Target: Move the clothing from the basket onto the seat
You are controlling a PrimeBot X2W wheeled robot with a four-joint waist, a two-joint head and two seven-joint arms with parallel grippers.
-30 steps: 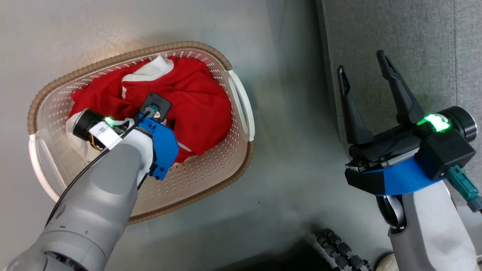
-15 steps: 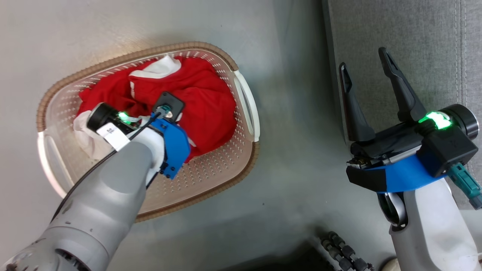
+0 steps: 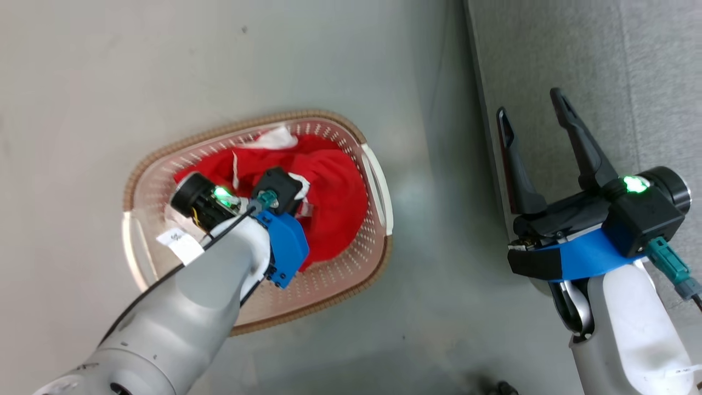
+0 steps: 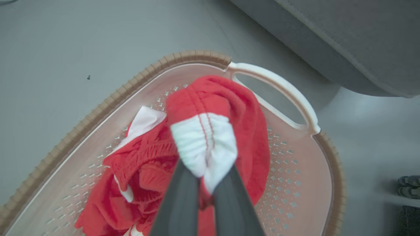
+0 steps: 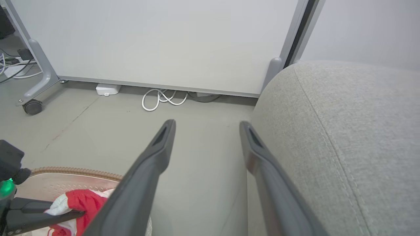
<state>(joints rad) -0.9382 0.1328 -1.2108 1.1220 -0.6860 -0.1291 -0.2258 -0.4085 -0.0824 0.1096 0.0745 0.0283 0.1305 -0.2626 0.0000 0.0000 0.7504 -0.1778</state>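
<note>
Head view, right gripper (image 3: 529, 104): two dark fingers spread wide with nothing between them. It hangs over the edge of the seat (image 3: 603, 66), whose grey fabric lies under it and to its right.
Head view, basket (image 3: 307, 114): on the floor (image 3: 164, 66), well to that gripper's left, under the left forearm (image 3: 208, 285).
Head view, clothing (image 3: 334, 208): red heap in the basket, partly hidden by the left forearm.
Left wrist view, left gripper (image 4: 205, 178): fingers closed tight, pinching a white-and-red fold of the clothing. The fold bunches over the fingertips, and the rest lies in the basket beneath and to the left.
Left wrist view, seat: beyond the basket, up and right of the fingers.
Right wrist view, right gripper: open and empty. The seat is just right of its right finger, and the basket and clothing are low at its left.
Right wrist view, cable (image 5: 164, 98): white, coiled on the floor ahead of the fingertips.
</note>
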